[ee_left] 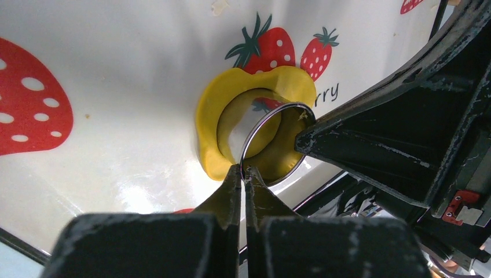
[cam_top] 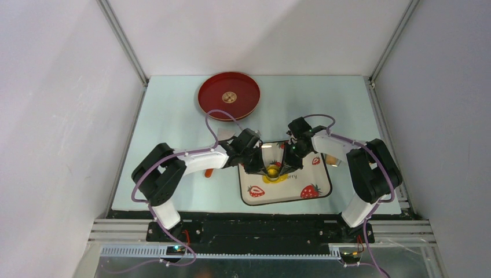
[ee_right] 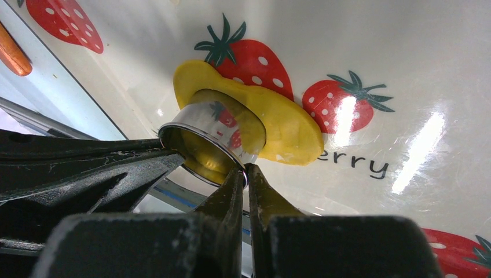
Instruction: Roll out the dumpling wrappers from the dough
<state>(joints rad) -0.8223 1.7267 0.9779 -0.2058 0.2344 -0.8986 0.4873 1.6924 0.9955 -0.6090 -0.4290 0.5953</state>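
Observation:
The dough (cam_top: 277, 179) is a flattened bright-yellow patch on the strawberry tray (cam_top: 315, 180). A shiny metal ring cutter (cam_top: 272, 170) stands on it. In the left wrist view, my left gripper (ee_left: 244, 169) is shut on the near rim of the ring (ee_left: 272, 109), with the dough (ee_left: 209, 136) spread around and inside it. In the right wrist view, my right gripper (ee_right: 245, 171) is shut on the opposite rim of the ring (ee_right: 202, 124), with the dough (ee_right: 289, 130) beyond it. No separate dumpling wrapper shows on the tray.
A red round plate (cam_top: 211, 103) lies at the back left with a small tan round thing (cam_top: 230, 97) at its middle. Orange objects lie on the table left (cam_top: 208, 172) and right (cam_top: 331, 160) of the tray. White walls enclose the table.

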